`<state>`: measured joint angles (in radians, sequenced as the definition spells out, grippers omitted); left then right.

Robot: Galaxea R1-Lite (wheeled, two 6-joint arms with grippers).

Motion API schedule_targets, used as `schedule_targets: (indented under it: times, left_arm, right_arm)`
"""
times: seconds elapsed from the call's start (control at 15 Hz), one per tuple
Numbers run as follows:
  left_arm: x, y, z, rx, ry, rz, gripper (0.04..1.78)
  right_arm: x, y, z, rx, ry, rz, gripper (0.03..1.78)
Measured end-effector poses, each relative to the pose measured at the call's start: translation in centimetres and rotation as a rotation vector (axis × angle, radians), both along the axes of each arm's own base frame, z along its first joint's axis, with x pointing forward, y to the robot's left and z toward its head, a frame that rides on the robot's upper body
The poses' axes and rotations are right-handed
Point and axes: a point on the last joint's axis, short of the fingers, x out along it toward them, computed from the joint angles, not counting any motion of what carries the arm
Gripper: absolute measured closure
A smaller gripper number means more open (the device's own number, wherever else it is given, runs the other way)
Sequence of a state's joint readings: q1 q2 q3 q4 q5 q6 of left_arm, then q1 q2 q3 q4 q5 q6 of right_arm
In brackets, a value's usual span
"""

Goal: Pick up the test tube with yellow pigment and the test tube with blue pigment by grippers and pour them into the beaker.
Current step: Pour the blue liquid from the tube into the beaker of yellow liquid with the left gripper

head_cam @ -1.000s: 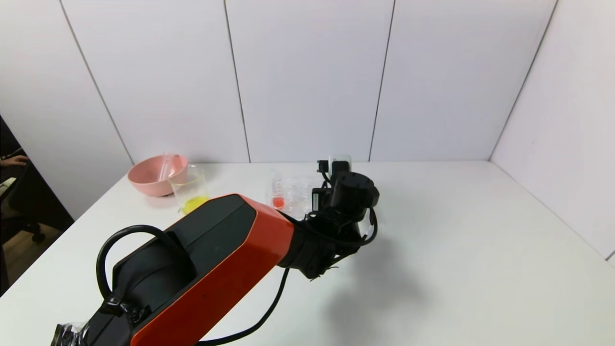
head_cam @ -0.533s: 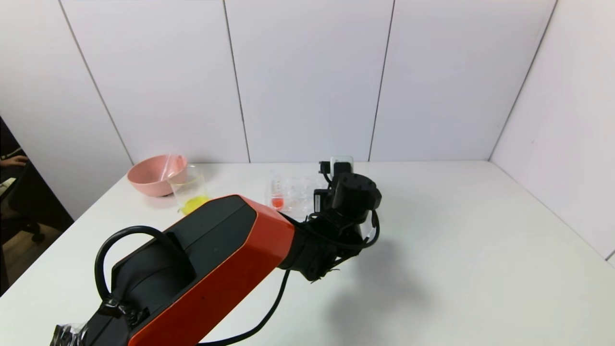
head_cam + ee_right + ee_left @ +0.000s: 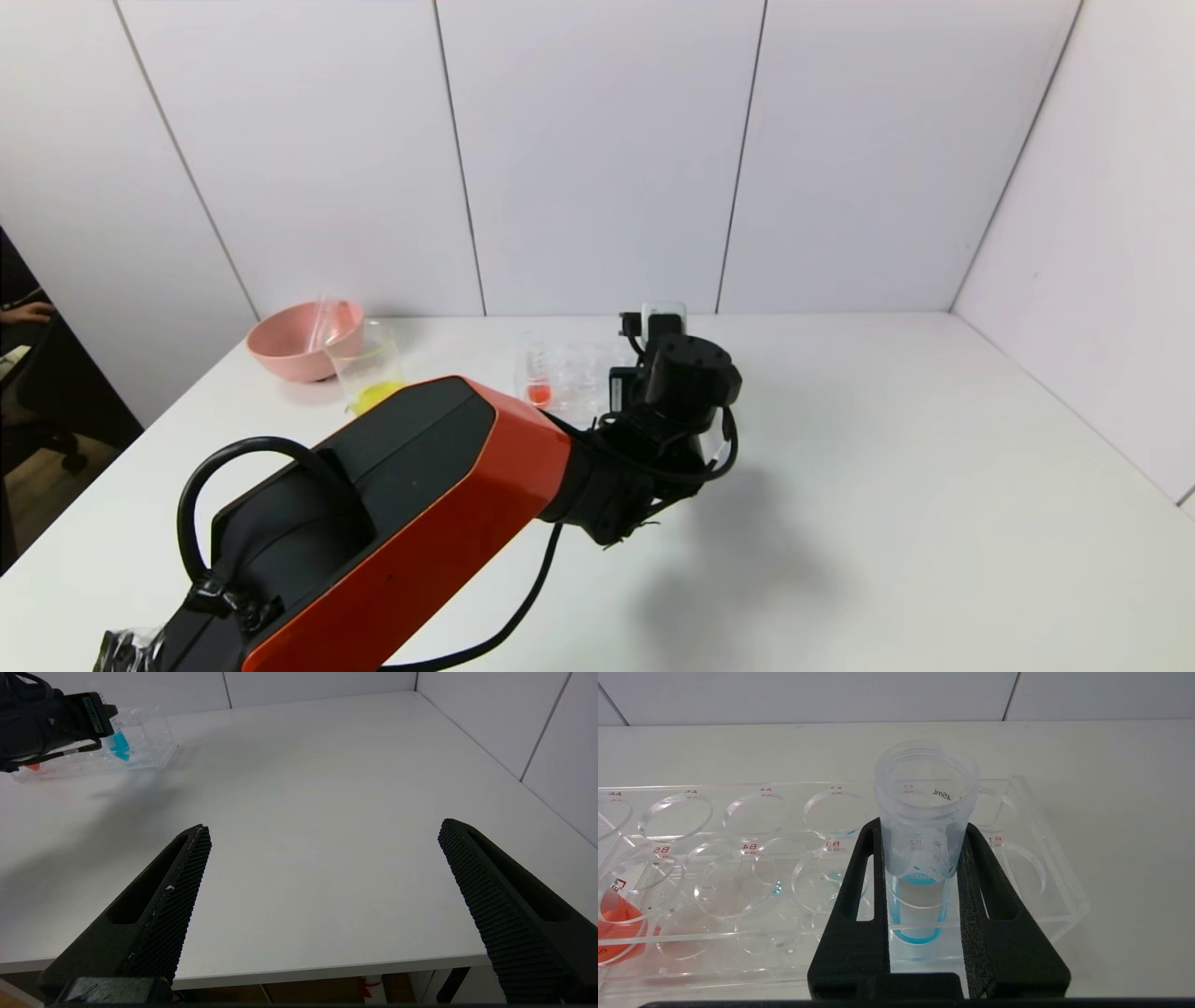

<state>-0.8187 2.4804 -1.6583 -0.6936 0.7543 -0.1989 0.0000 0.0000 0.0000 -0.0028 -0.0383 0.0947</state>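
Left gripper point(image 3: 924, 877), black with ribbed pads, has closed in the last second: the jaws now press on both sides of the slim clear test tube with blue pigment point(image 3: 920, 858), just below its open threaded mouth. In the head view the left wrist has barely shifted over that second, only settling slightly at the rack. The tube stands upright in a hole near the end of the clear acrylic tube rack point(image 3: 1031, 826), blue liquid pooled in its lower part, so it is gripped but not lifted.

Judgement: the grasp step looks finished; a straight pull up out of the hole comes next, then the carry to the small clear beaker point(image 3: 366, 373) beside the pink plastic bowl point(image 3: 297, 338) at the table's far left. Yellow liquid already lies in the beaker's bottom, and a clear tube leans in the bowl, so the yellow half appears done.

Right gripper point(image 3: 322, 896) hangs parked over bare white table point(image 3: 327, 788) near the front edge, jaws spread wide, holding nothing.

Hard to make out:
- head view: the orange-and-black left arm covers the blue tube
- the red-liquid tube point(image 3: 616, 919) is cut off at the wrist view's edge
- whether the tube in the bowl is the emptied yellow one cannot be told
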Motion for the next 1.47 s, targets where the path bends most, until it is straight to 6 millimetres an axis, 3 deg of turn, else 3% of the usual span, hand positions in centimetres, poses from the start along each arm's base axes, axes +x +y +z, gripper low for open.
schedule_targets:
  times: [0.4,1.47]
  left_arm:
    - [-0.1,0.2,1.1,-0.004,-0.008,0.002,1.38]
    - [-1.9,1.1,7.3,0.003,-0.065,-0.012,1.38]
  right_arm:
    - [0.0,0.0,0.0,0.000,0.000,0.000,0.04]
    - [0.0,0.0,0.0,0.000,0.000,0.000,0.04]
